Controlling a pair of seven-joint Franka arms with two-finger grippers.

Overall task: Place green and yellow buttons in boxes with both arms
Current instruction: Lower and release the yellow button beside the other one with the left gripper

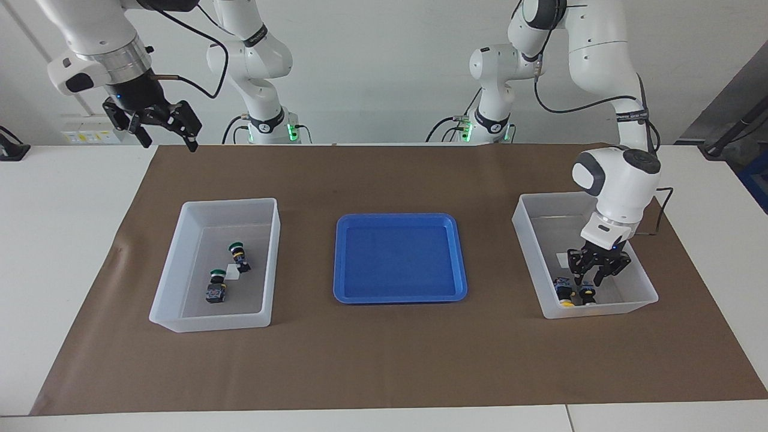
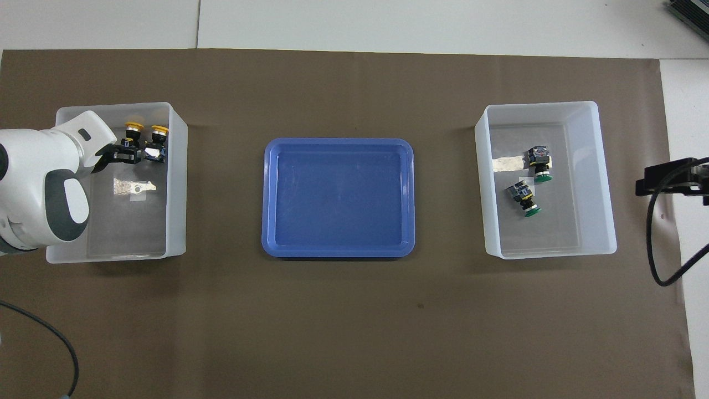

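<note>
My left gripper (image 1: 591,281) reaches down into the translucent box (image 1: 527,237) at the left arm's end of the table. Right at its tips, low on the box floor, lies a yellow button (image 1: 587,294), cap (image 2: 133,128) pointing away from the robots. A second yellow button (image 1: 564,293) lies close beside it. Whether the grip still holds the first one I cannot tell. Two green buttons (image 1: 237,252) (image 1: 216,285) lie in the other box (image 1: 173,267). My right gripper (image 1: 167,139) hangs open and empty, high over the table's edge past that box.
A shallow blue tray (image 1: 399,259) with nothing in it sits between the two boxes on the brown mat. Each box has a small white label (image 2: 132,187) on its floor. A black cable hangs in the air from each arm.
</note>
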